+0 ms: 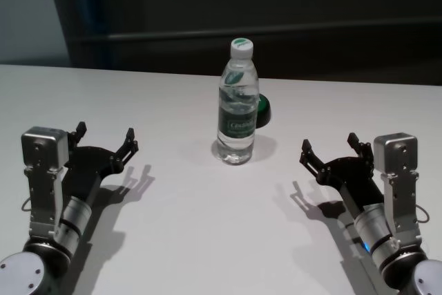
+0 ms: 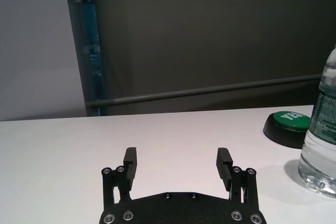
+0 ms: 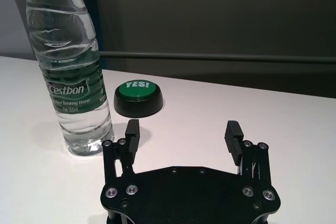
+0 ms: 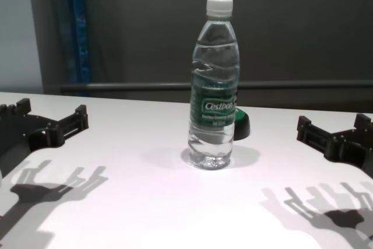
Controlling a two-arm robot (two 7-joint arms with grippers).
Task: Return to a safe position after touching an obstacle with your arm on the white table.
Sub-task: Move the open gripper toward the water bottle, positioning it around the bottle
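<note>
1. The tall clear plastic water bottle with a white screw cap and dark green "Cestbon" label (image 1: 237, 101) stands upright near the middle of the large plain white matte table (image 1: 179, 233). Its cap is on, and clear water fills it almost to the shoulder.
2. A low black puck with a green "YES!" top (image 3: 138, 97) sits on the table just behind the bottle, towards my right side. In the head view the bottle partly hides it.
3. My left gripper (image 1: 106, 137) hovers low over the table on my left, well apart from the bottle. Its two black fingers (image 2: 130, 167) are spread wide with nothing between them.
4. My right gripper (image 1: 330, 148) hovers low over the table on my right, also well apart from the bottle. Its fingers (image 3: 232, 137) are likewise spread wide and hold nothing.
5. Both grippers point forward across the table, one on each side of the bottle, and each casts a shadow on the white surface.
</note>
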